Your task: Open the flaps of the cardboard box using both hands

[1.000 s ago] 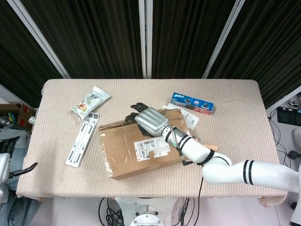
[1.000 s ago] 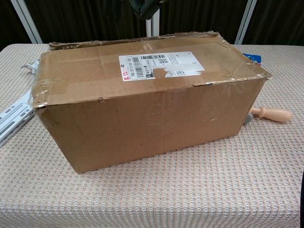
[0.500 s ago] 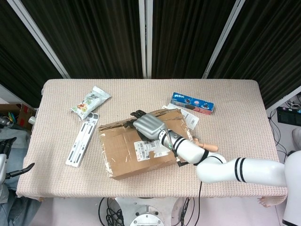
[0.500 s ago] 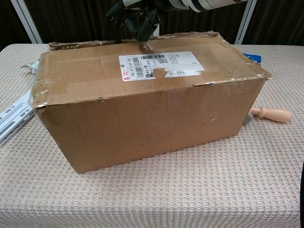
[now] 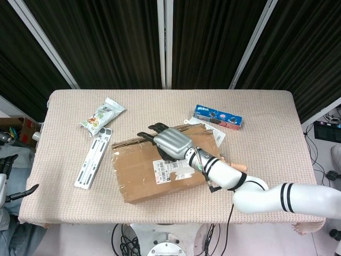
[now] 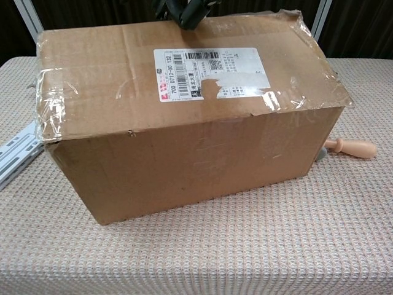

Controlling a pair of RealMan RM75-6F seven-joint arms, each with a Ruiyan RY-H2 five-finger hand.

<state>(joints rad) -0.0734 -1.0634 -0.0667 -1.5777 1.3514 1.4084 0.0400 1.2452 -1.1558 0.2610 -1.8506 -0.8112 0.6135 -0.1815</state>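
The right arm [image 5: 277, 197] is glossy white with black bands near its joints and a thin dark cable along the forearm. The right hand [image 5: 171, 142] has a silver-grey back and black fingers [image 5: 151, 128]. At the picture's left edge, a dark part, possibly the left hand [image 5: 6, 162].

Near the worktop's [image 5: 266, 114] far left corner: a green-and-white snack bag [image 5: 102, 116]. Just in front of it, toward the left edge: a long white slotted rail [image 5: 94, 157], lying lengthwise. Right of centre, toward the far edge: a blue biscuit box [image 5: 218, 116]. Nearer the front: a small wooden handle [image 6: 351, 147].
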